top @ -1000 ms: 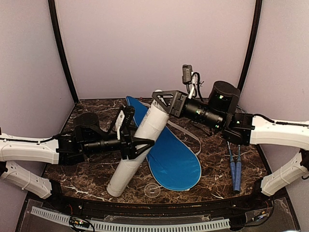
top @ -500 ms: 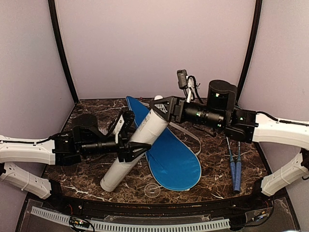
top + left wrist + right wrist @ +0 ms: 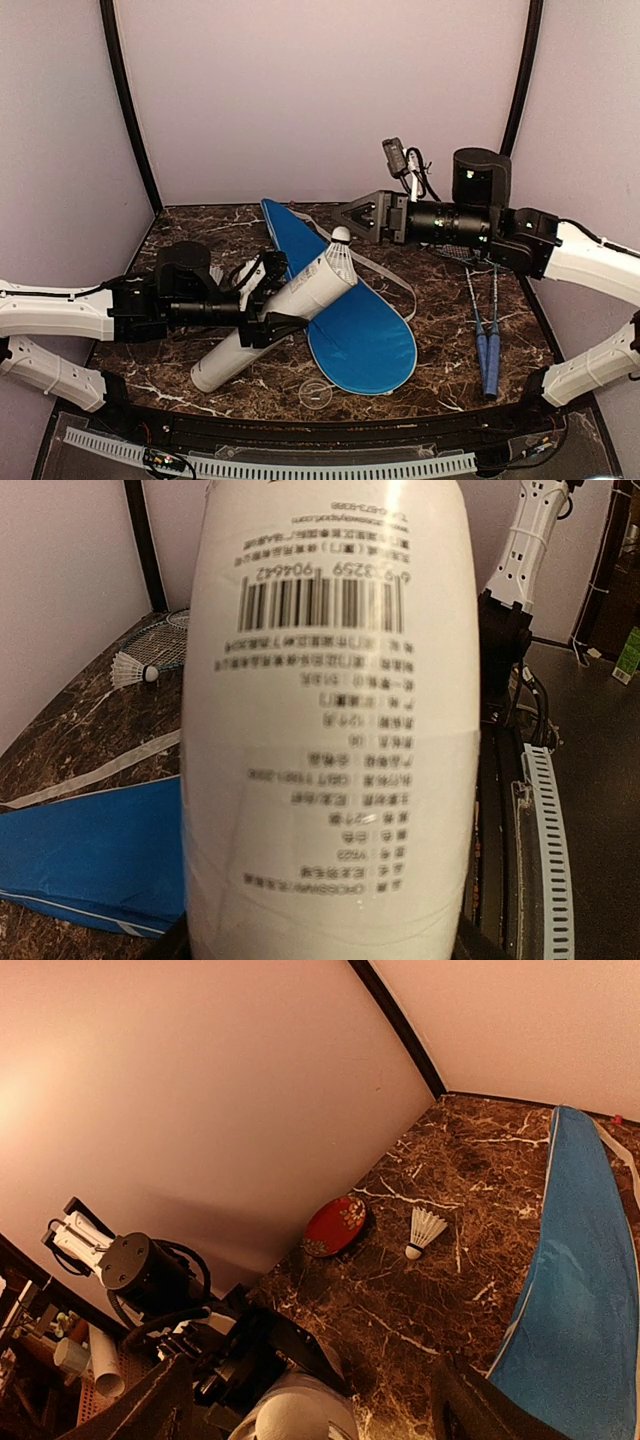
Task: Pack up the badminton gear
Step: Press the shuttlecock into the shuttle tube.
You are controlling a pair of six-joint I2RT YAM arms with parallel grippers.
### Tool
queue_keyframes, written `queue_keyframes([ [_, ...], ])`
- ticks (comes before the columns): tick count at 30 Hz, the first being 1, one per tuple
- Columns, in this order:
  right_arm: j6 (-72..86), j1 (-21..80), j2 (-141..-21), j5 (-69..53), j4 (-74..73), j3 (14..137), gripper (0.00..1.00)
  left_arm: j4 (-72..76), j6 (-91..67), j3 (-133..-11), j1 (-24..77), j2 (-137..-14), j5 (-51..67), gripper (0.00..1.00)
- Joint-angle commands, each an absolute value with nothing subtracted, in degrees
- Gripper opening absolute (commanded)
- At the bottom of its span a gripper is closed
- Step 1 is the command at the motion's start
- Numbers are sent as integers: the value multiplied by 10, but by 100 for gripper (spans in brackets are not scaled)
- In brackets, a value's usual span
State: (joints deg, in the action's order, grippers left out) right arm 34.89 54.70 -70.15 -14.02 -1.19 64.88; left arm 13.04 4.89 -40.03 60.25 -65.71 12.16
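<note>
The left claw (image 3: 264,305), clamped round the middle of the long white tube (image 3: 315,285), should hold it steady and tilted so the right claw (image 3: 362,215), spread wide and empty, can press in the shuttlecock (image 3: 341,256) perched at its raised mouth; smooth and barcode-labelled, the tube slants across the blue cover (image 3: 365,335) on the table (image 3: 190,235).

The white tube (image 3: 305,292) tilts over the blue cover (image 3: 365,335), a shuttlecock (image 3: 341,258) seemingly seated in its mouth; rackets (image 3: 487,352) lie right.

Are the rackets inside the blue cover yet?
No, both rackets lie uncovered to the right of the blue cover.
</note>
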Motion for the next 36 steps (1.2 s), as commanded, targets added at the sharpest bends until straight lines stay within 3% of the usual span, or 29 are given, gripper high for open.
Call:
queue_keyframes([
  [1, 299, 527, -718, -193, -141, 712, 80, 112, 77, -410, 599, -633, 144, 62],
  [7, 272, 524, -741, -281, -215, 757, 74, 101, 76, -409, 599, -634, 154, 62],
  [15, 251, 525, -759, -299, -245, 768, 57, 108, 72, -408, 599, -637, 159, 62],
  [22, 257, 525, -762, -319, -216, 759, 46, 106, 70, -410, 599, -640, 162, 62],
  [29, 254, 525, -760, -317, -202, 750, 26, 122, 49, -404, 599, -639, 168, 62],
  [36, 294, 527, -749, -300, -120, 716, 15, 170, 16, -395, 599, -642, 185, 62],
])
